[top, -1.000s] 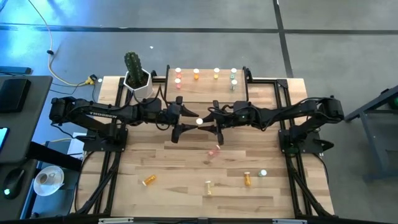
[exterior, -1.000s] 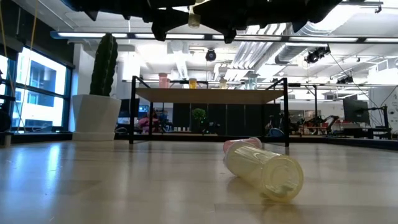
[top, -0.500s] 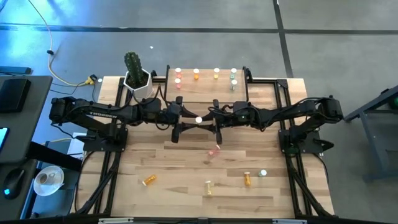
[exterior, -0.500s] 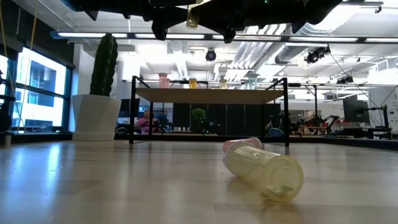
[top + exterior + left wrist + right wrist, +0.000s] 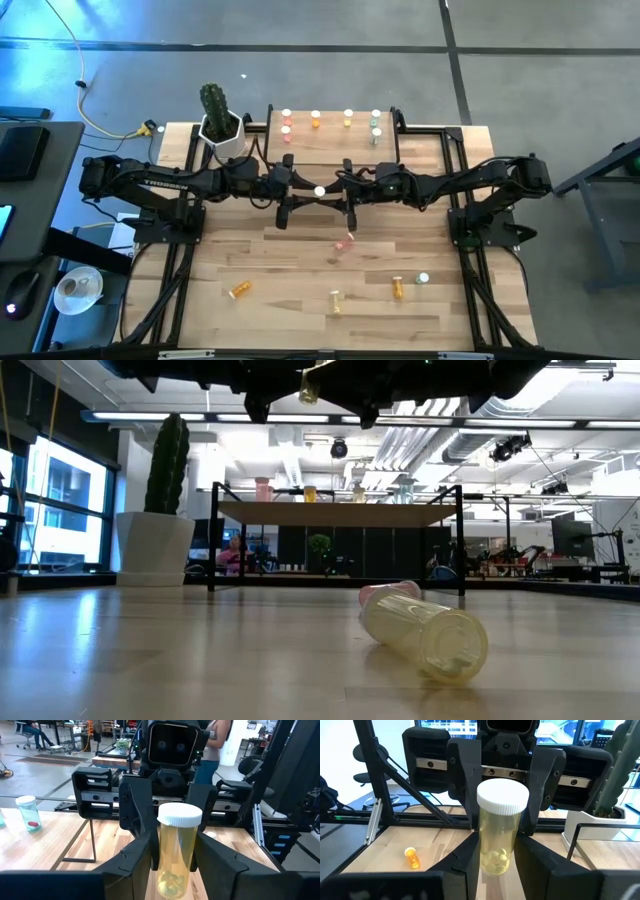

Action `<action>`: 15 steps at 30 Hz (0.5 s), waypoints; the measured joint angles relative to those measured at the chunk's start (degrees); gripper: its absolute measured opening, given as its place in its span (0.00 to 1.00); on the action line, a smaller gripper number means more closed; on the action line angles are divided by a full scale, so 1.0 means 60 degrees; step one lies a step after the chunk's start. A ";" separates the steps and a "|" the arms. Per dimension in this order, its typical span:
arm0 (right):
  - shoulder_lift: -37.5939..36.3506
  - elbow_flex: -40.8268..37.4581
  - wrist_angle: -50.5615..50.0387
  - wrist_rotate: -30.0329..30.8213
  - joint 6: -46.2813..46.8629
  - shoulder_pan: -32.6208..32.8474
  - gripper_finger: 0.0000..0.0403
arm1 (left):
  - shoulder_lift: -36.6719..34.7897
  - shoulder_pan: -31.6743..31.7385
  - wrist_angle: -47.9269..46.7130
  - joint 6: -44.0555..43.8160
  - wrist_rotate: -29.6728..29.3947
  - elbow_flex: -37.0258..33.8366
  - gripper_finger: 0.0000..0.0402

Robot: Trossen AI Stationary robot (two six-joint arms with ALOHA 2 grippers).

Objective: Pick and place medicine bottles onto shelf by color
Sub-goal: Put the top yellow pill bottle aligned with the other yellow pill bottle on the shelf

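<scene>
Wooden tabletop [image 5: 290, 270] in a big open workshop, cactus pot [image 5: 220, 125] at the far-left corner, shelf [image 5: 335, 140] along the far edge w/ several bottles already standing on it. Both arms meet mid-table, above the surface. Yellow bottle [image 5: 176, 852] sits upright, white cap up, right between them. Right gripper [image 5: 496, 851] narrow, fingers pressed on both sides of it. Left gripper [image 5: 175, 855] also narrow, its fingers closing in on the same bottle's sides – not yet a two-handed pinch. Loose bottles lie on the near half of the table: an orange one [image 5: 240, 290] near-left, a pink one [image 5: 349, 239] just below the grippers, others toward near-right.
</scene>
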 joint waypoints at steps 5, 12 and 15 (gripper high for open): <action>0.0000 0.0000 0.0109 -0.0003 0.0003 -0.0004 0.25 | 0.0004 0.0000 0.0210 -0.0002 -0.0001 0.0000 0.34; -0.0004 0.0000 0.0236 -0.0003 0.0003 -0.0004 0.25 | 0.0004 0.0000 0.0275 -0.0002 0.0000 0.0000 0.28; -0.0004 0.0000 0.0228 -0.0006 0.0007 -0.0004 0.25 | 0.0004 0.0000 0.0275 0.0000 -0.0003 0.0000 0.24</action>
